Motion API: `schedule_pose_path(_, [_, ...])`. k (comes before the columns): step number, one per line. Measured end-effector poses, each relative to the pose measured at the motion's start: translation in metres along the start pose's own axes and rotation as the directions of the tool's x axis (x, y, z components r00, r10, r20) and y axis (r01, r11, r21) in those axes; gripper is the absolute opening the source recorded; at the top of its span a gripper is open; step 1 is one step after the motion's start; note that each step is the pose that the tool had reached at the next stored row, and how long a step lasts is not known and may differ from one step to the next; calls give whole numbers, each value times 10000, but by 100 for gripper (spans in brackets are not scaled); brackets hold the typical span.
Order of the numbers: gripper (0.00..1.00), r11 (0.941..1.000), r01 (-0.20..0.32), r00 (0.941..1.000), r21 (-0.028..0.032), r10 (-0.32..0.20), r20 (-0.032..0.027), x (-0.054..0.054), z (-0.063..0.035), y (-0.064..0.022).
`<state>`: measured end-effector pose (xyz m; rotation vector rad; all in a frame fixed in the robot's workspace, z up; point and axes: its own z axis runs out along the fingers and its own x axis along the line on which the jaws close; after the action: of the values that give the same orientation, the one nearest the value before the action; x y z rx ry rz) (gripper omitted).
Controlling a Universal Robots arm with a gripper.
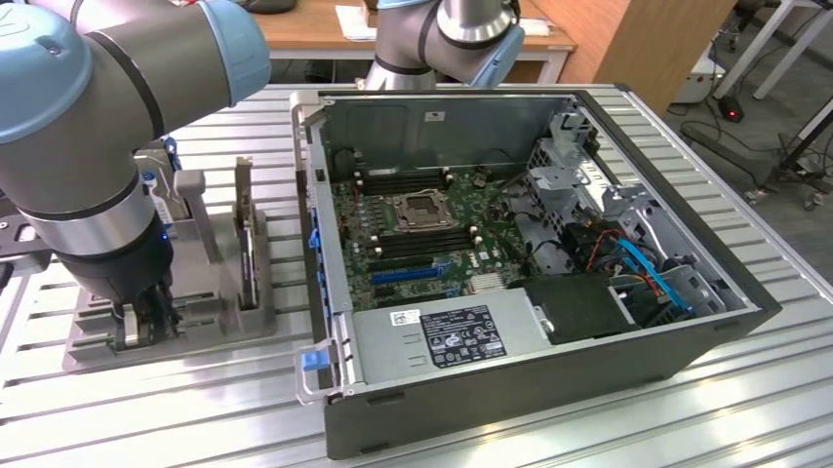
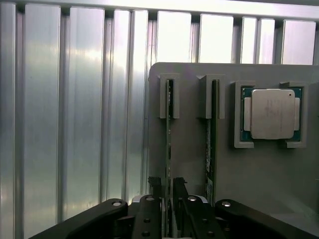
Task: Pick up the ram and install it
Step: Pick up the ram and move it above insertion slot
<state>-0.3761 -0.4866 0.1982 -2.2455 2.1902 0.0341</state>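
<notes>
Exterior view
Gripper [image 1: 140,327]: at 8 o'clock, pointing straight down into the grey holder [image 1: 209,322].
Holder: on the slatted table [image 1: 586,429], at 9 o'clock from the open case [image 1: 521,390], just beside it.
Card [image 1: 244,234]: dark, on edge in the holder, at 1 o'clock from the gripper, apart from it.
Board [image 1: 489,210]: flat in the case, near mid-picture, well apart from the gripper.

Wrist view
Ram [image 2: 168,139]: thin green stick on edge in a holder [image 2: 189,149] slot, far end between two grey posts, near end running in between the fingers [image 2: 154,185].
Gripper [image 2: 167,185]: jaws apart, one finger on each side of the ram, close in but not seen clamped; nothing lifted.
Second stick [image 2: 211,144]: parallel, in the next slot, outside the jaws.
CPU [image 2: 271,113]: flat in its own pocket beyond the second stick.
Table [image 2: 75,124]: bare slats beside the holder.

Handling
Weight: likely very light.
Stiffness: rigid but thin; probably cracks or bends under a skewed squeeze.
Fragility: chips and contact edge best left untouched.
Hold: across the two flat faces near mid-length, square to the stick, clear of the posts.
</notes>
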Motion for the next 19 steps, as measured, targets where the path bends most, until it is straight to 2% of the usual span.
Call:
schedule_pose_path(1, [27,10000,0,10000,0,0,0,0,0,0])
schedule_pose_path(2, [20,10000,0,10000,0,0,0,0,0,0])
schedule_pose_path(19, [20,10000,0,10000,0,0,0,-10,-13,0])
